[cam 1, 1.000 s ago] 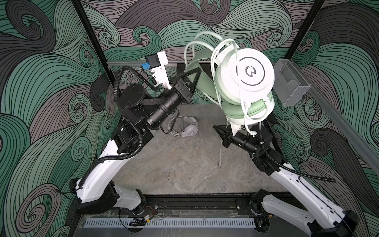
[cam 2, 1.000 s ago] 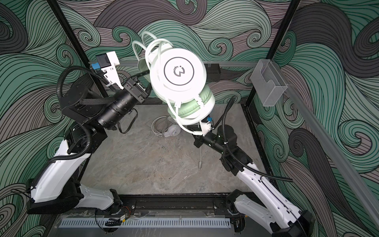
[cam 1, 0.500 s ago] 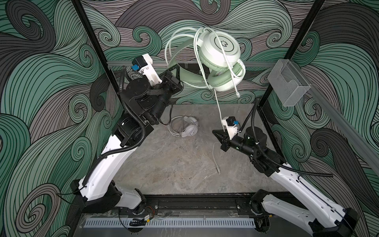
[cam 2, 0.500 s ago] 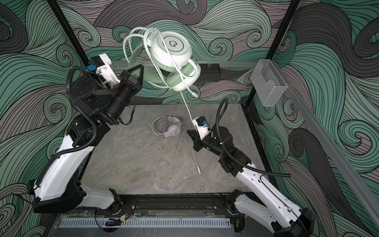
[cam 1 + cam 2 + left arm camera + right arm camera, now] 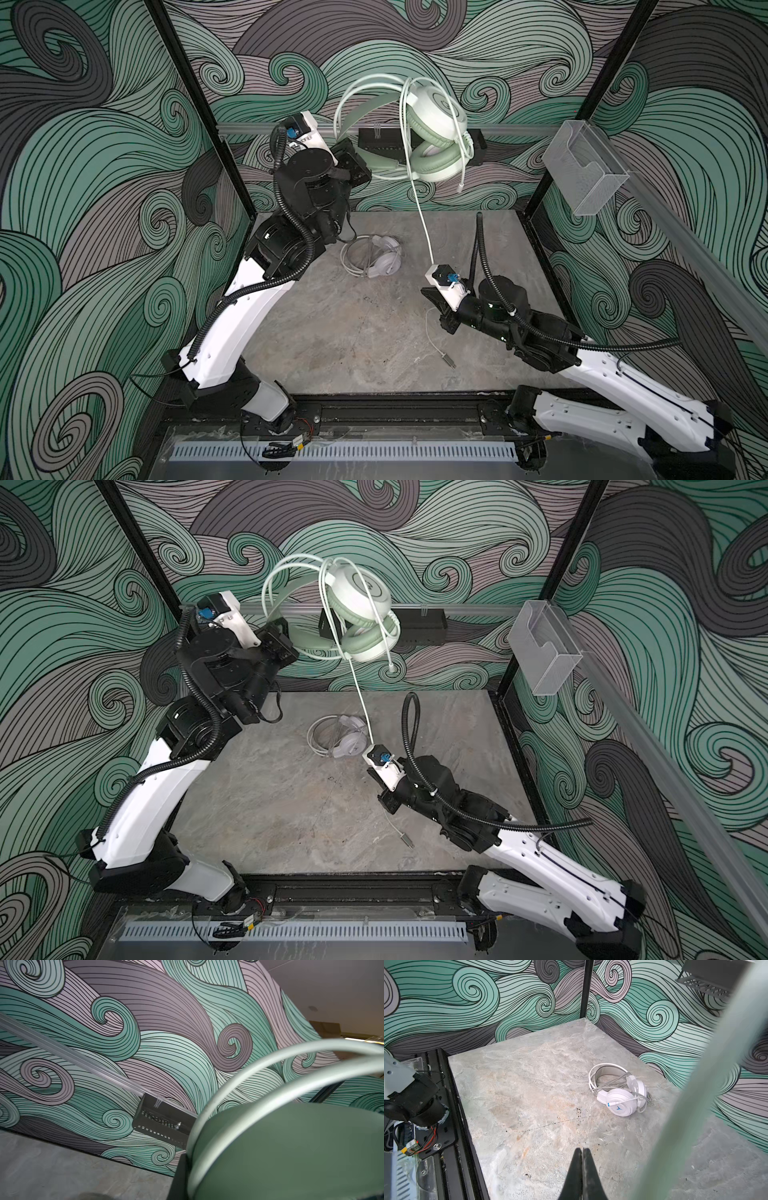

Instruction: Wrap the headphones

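Left pincer (image 5: 362,168) pinches the mint headset (image 5: 436,124) aloft, fingertips hidden behind its band. Right pincer (image 5: 582,1165), pressed together, sits beside the blurred cable (image 5: 693,1105); white headset (image 5: 620,1095) lies ahead on the surface (image 5: 529,1084).

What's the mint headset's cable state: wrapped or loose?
Partly wrapped: loops circle the mint headset, but a length of cable trails down past the right arm, plug end free.

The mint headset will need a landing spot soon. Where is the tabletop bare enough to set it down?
Widest bare patch: the tabletop middle and near-left, bordered by the left arm, the front rail and the white headset. A smaller one lies at the far right corner. Crowded: around the right pincer, where the cable and its plug run past.
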### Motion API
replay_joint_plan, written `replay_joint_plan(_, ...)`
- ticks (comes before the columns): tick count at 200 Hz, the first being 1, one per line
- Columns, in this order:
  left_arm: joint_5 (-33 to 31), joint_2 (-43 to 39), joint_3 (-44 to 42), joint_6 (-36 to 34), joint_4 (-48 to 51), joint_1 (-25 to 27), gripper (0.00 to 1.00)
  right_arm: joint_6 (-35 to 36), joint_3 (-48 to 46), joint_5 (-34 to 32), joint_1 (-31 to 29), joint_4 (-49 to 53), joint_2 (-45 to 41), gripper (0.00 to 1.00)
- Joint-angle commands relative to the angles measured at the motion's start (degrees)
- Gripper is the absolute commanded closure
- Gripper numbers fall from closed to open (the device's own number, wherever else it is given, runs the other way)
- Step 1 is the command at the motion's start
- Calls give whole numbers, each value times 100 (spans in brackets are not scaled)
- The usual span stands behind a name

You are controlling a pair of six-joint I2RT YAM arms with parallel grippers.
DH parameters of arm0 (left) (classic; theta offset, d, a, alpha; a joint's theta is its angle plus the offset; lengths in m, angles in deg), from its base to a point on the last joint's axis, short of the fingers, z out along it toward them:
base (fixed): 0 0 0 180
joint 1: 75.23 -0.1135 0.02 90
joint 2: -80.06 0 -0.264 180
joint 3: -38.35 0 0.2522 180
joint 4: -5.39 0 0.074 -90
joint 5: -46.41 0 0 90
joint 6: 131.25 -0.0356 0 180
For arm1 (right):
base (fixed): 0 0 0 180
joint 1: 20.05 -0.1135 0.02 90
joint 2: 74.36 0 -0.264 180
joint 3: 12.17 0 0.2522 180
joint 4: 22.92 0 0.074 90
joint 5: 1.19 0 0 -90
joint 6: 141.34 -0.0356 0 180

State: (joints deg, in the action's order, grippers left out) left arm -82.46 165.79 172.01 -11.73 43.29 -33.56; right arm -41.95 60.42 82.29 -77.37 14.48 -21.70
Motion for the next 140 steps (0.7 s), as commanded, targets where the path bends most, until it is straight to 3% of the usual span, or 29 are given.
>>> replay_joint_plan(1, -675, -17, -58, -205, -473, -250, 100, 613, 378, -659, -461, 603, 39, 100)
replay_joint_plan(49, -628, 257, -625, -745, -319, -311, 100, 1289, 1364, -1325, -1248, 926, 491, 100)
replay_joint_plan(109, -421, -276, -2371, -1983, -335, -247, 100, 1883, 2501, -2029, -1251, 1106, 874, 100)
replay_joint_plan(140, 18, -715, -2822, -2790, 249, -114, 100, 2169, 2796, -2190, -1111, 1225, 1023, 100)
